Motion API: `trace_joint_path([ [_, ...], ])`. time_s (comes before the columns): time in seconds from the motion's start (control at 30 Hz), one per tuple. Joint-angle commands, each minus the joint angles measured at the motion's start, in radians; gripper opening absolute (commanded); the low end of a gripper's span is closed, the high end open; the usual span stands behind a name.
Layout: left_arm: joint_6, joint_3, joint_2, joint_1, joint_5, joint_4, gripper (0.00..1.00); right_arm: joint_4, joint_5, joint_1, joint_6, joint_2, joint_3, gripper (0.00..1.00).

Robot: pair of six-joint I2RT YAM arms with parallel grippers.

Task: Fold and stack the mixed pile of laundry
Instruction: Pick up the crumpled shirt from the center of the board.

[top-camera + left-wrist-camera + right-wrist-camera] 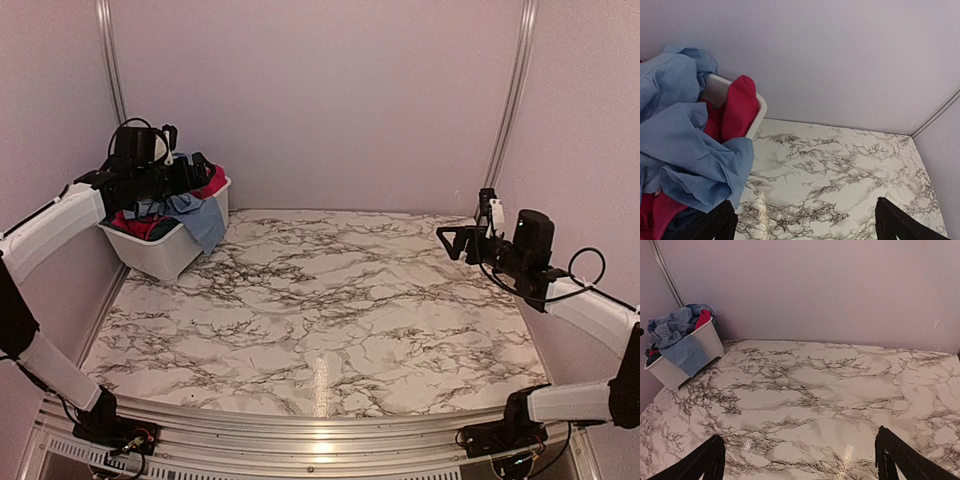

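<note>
So the laundry pile (175,210) is all crammed in the basket (165,255), which sits in the far left corner of the table (330,310). Nothing's out on the marble yet, so I'd say the folding hasn't started.

The thing that matters is who's closer, and it's not even a contest. The left gripper (190,168) hangs right over the basket, basically on top of the heap. The right gripper (455,238) is way over at the right edge, well apart from it, with the whole table in between.

From the left wrist cam, the pile sits low and to the left of the gripper's centre. The blue shirt (690,150) spills over the basket rim toward the table, and its hanging corner ends just beside the left-hand fingertip (715,225). A red piece (740,107) is draped over the rim just behind it. The dark stuff is mostly buried, so I can't make out much of it.

Both grippers have their jaws spread wide with nothing between them.

My guess is that the left arm needs to shift left and drop down onto that blue shirt, since it's on top and hanging loose. The floppy cloth could easily drag the red piece along with it.
</note>
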Motion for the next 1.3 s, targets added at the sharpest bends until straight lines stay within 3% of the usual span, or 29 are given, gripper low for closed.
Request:
trace_joint_path([
  [0.0,-0.023,0.156,0.003,0.137,0.014,-0.02,0.99,0.002,0.011,0.007,-0.001,-0.02,0.042,0.98],
  [0.4,-0.019,0.527,0.261,0.325,-0.082,-0.165,0.99,0.003,-0.018,-0.007,-0.002,-0.029,0.028,0.99],
  [0.77,0.027,0.613,0.446,0.351,-0.446,-0.291,0.99,0.001,-0.032,-0.016,-0.01,-0.027,0.027,0.99],
  [0.9,0.039,0.618,0.519,0.353,-0.455,-0.302,0.99,0.004,-0.035,-0.016,-0.006,-0.015,0.039,0.98],
  [0.97,0.037,0.629,0.552,0.352,-0.415,-0.301,0.9,0.001,-0.039,-0.016,-0.004,-0.011,0.047,0.99],
  [1.13,0.02,0.61,0.53,0.345,-0.286,-0.264,0.39,-0.015,-0.033,-0.018,-0.005,-0.021,0.052,0.99],
  [1.27,0.029,0.545,0.421,0.314,-0.187,-0.161,0.08,-0.022,-0.032,-0.022,-0.009,-0.031,0.049,0.99],
])
